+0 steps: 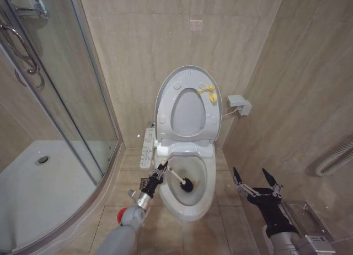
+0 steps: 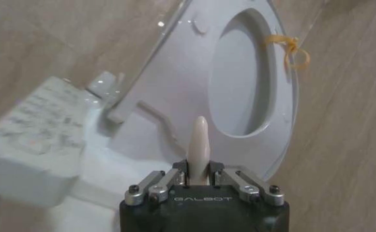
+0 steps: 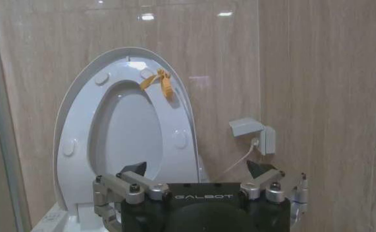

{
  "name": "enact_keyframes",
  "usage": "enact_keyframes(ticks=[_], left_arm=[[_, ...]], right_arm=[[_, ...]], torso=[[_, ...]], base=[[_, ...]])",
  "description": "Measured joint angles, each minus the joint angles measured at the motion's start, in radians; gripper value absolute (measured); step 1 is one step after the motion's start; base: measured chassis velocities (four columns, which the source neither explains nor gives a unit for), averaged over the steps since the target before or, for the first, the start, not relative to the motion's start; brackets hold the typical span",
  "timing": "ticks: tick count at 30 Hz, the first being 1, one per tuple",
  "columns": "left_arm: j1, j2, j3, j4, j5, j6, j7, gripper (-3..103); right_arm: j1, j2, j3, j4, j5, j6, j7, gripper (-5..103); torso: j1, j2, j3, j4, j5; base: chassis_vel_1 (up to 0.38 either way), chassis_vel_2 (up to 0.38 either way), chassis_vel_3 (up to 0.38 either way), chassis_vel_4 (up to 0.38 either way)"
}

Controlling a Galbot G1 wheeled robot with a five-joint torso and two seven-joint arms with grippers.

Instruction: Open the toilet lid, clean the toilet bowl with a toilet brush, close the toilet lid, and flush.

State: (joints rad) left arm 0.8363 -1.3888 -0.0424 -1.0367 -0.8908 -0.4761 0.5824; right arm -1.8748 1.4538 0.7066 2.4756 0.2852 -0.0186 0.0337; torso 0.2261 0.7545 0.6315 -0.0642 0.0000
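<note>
1. The head view gives the whole scene: one toilet, with the toilet lid (image 1: 188,78) and the seat (image 1: 168,109) both flipped up against the back wall, and the toilet bowl (image 1: 190,208) open below them.
2. One toilet brush (image 1: 179,178), and it's in the bowl. Its dark head sits down near the middle of the basin and the white stick slants up toward the robot's left side of the rim.
3. The left hand (image 1: 161,169) is clamped on the top end of that stick, right at the bowl's left edge.
4. The left wrist view adds the close-up: the handle end pokes out between the closed fingers (image 2: 236,180), with the raised lid behind it.
5. The right hand (image 1: 255,181) hangs over the floor to the right of the bowl, fingers spread wide, holding nothing.
6. The right wrist view shows the yellow tag (image 3: 161,82) on the lid and one wall socket (image 3: 255,135) with a cord plugged in.
7. A side control panel (image 1: 148,147) sits along the toilet's left.
</note>
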Motion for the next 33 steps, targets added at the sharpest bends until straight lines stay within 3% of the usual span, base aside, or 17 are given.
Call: enact_keyframes(ticks=[9, 20, 24, 27, 33], left_arm=[[-0.099, -0.042, 0.048, 0.107, 0.086, -0.034, 0.043, 20], [-0.204, -0.073, 0.058, 0.169, 0.062, -0.045, 0.065, 20], [-0.215, -0.073, 0.059, 0.202, 0.071, -0.053, 0.099, 20], [-0.219, -0.084, 0.055, 0.232, 0.117, -0.068, 0.117, 20], [-0.243, -0.112, 0.043, 0.303, 0.311, -0.128, 0.161, 20]], right_arm=[[0.000, 0.000, 0.000, 0.000, 0.000, 0.000, 0.000, 100], [0.000, 0.000, 0.000, 0.000, 0.000, 0.000, 0.000, 100], [0.000, 0.000, 0.000, 0.000, 0.000, 0.000, 0.000, 100], [0.000, 0.000, 0.000, 0.000, 0.000, 0.000, 0.000, 100], [0.000, 0.000, 0.000, 0.000, 0.000, 0.000, 0.000, 100]], torso=[[0.000, 0.000, 0.000, 0.0004, 0.0003], [0.000, 0.000, 0.000, 0.0000, 0.0001], [0.000, 0.000, 0.000, 0.0004, 0.0002], [0.000, 0.000, 0.000, 0.0004, 0.0001], [0.000, 0.000, 0.000, 0.0002, 0.0000]], base=[[0.000, 0.000, 0.000, 0.000], [0.000, 0.000, 0.000, 0.000], [0.000, 0.000, 0.000, 0.000], [0.000, 0.000, 0.000, 0.000], [0.000, 0.000, 0.000, 0.000]])
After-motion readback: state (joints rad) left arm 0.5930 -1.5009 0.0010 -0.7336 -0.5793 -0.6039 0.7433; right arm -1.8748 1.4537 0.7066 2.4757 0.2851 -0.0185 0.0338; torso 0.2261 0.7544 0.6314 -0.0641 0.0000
